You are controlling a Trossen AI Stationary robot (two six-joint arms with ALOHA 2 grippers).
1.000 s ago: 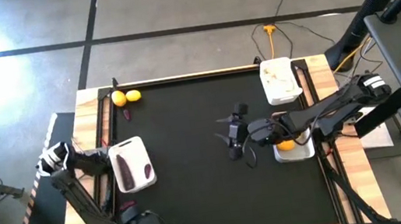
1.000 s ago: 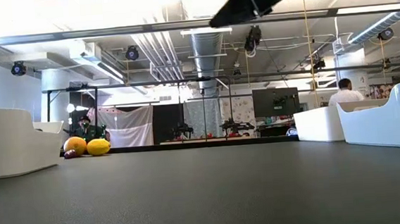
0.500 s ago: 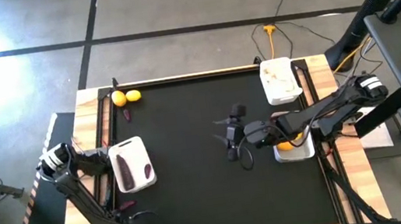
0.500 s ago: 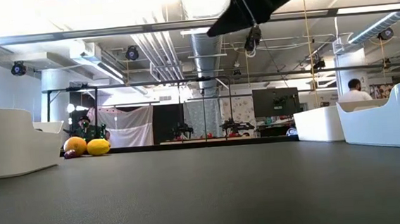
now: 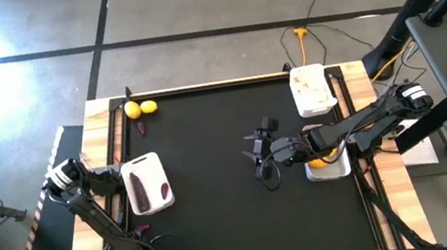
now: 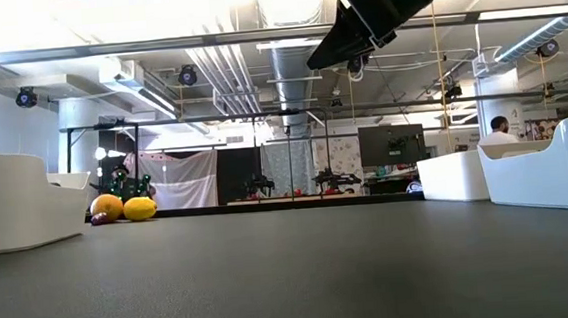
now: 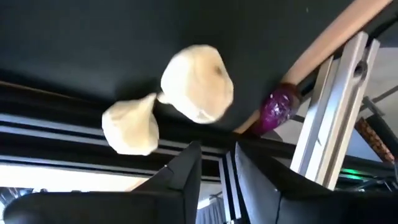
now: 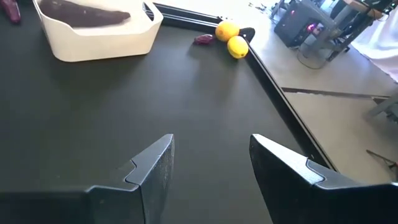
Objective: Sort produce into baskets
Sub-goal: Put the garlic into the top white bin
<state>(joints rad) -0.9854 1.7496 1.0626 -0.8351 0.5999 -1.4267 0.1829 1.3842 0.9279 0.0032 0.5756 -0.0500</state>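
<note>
Got the right gripper (image 8: pixel 211 146) hanging above mid-table with the jaws spread wide and nothing between them. Just bare black mat right ahead of those jaws, so no obstacles on the way out. Further ahead and off to one side, seeing a white basket (image 8: pixel 99 46) with the long purple piece (image 8: pixel 84 14) lying in it. Well past that, hard against the table's edge rail (image 8: pixel 273 68), spotting an orange and a lemon touching each other, plus a small purple piece (image 8: pixel 203 39) just beside them. Guessing the orange and lemon are firm, lightish and prone to rolling, so best to pinch one across its middle, coming from above. Worth watching the rail and the neighbour fruit, which crowd the far side. Behind the jaws, seeing a basket with an orange in it (image 5: pixel 336 171) and a garlic basket (image 5: pixel 310 89). Over at the left gripper (image 7: pixel 217 149), parked low off the near-left corner, finding the jaws pressed nearly together on nothing. Just beyond them, noticing two garlic bulbs (image 7: pixel 198 83) and another purple bit (image 7: pixel 277 107). Reckon the garlic is light with papery, crushable skin.
</note>
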